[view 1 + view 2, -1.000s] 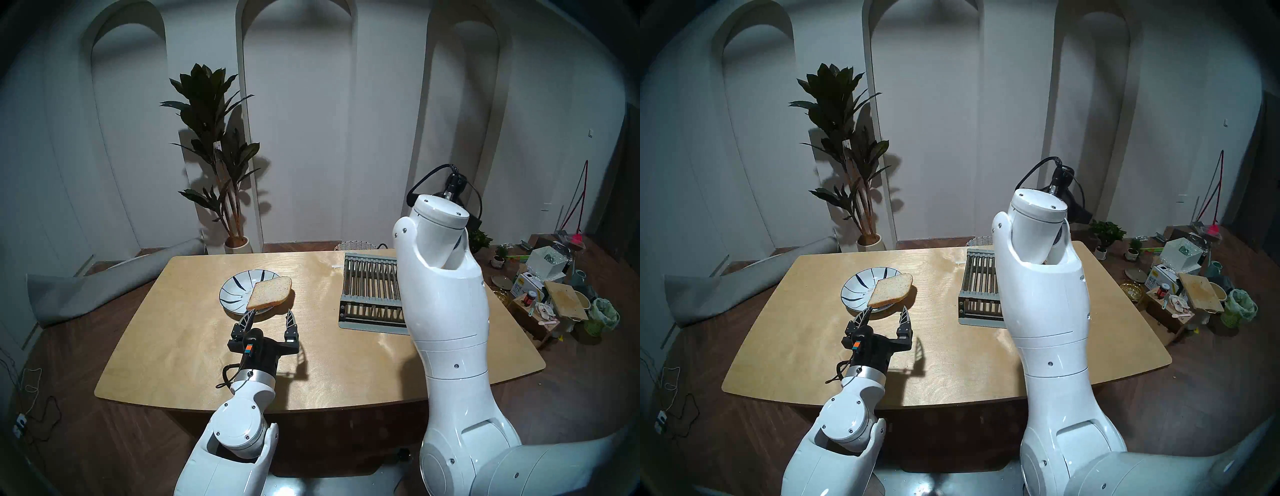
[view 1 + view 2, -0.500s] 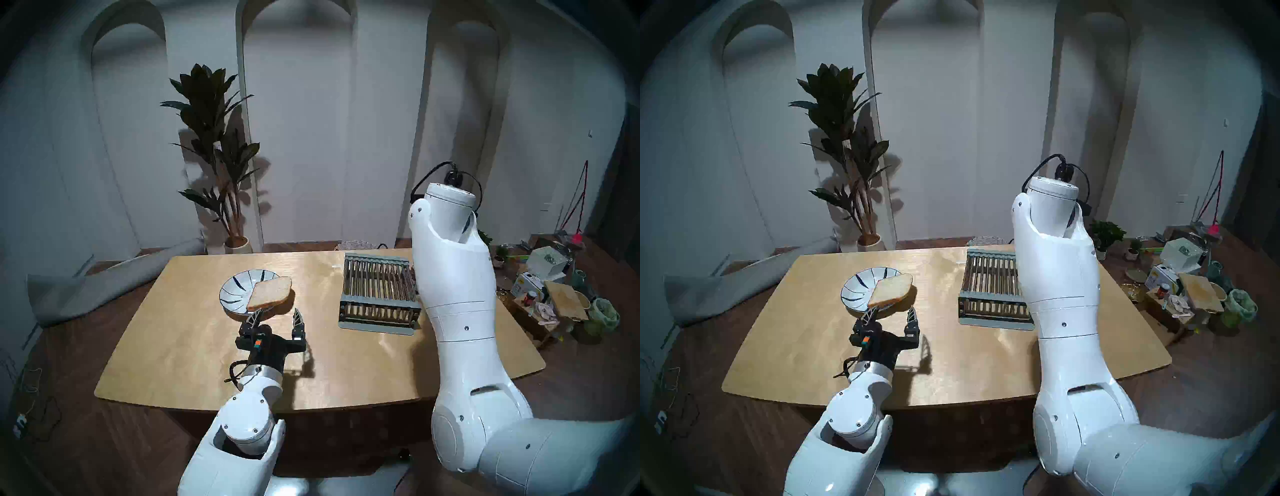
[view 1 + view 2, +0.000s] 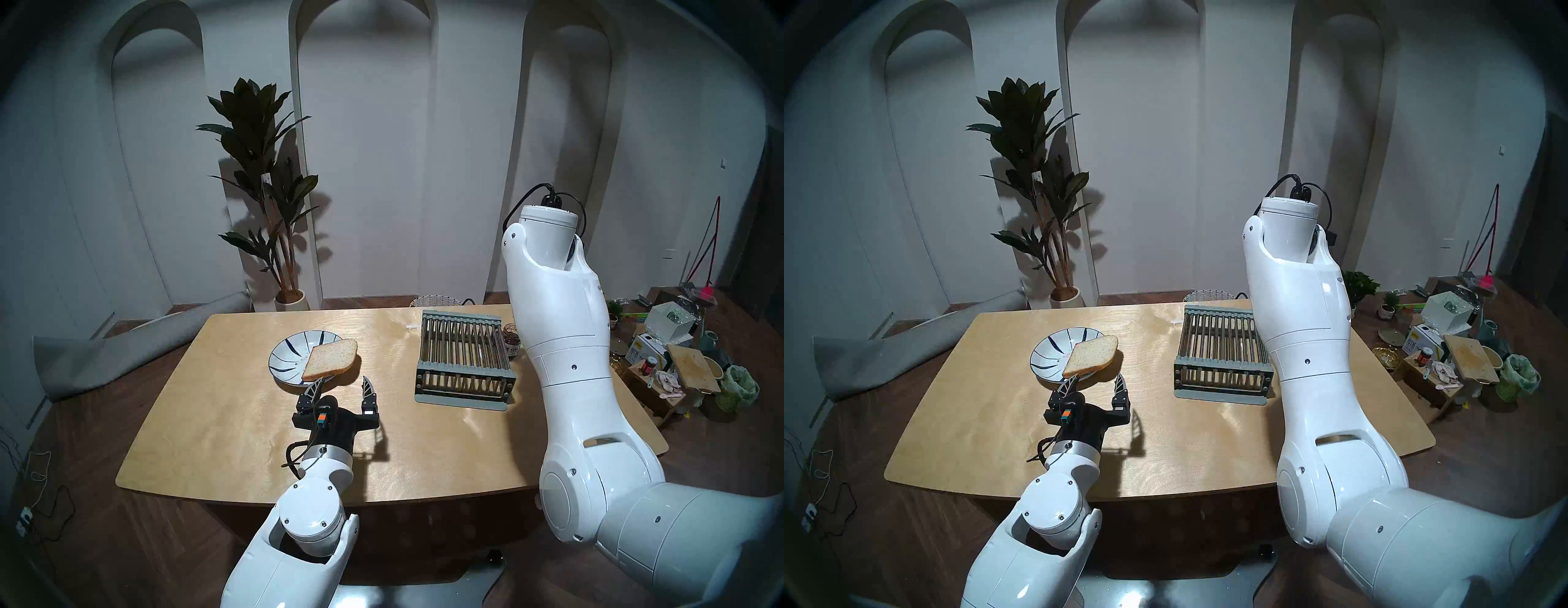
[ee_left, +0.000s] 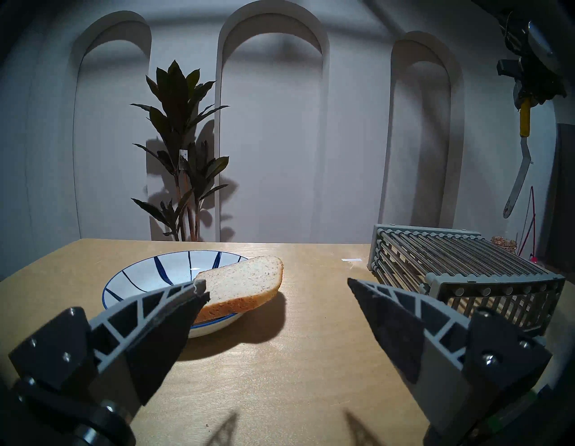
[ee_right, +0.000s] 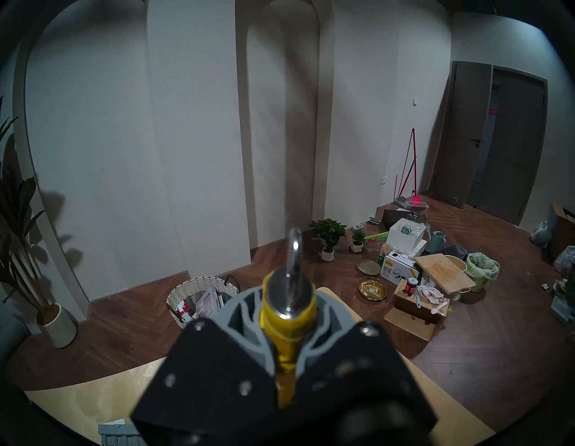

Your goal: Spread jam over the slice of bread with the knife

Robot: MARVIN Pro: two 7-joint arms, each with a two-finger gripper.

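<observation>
The right gripper [image 5: 287, 314] is clamped on the yellow handle of the knife [image 4: 524, 120], held high above the table's right side with the silver blade hanging down. Below it, a jam jar [image 3: 511, 338] stands just beside the right end of a grey slatted rack [image 3: 463, 358]. The left gripper [image 3: 343, 388] hovers low over the wooden table [image 3: 212, 424], jaws spread wide and empty. Just beyond its fingertips, the slice of bread [image 3: 331, 358] lies tilted on the right rim of a blue-striped plate [image 3: 288, 354].
</observation>
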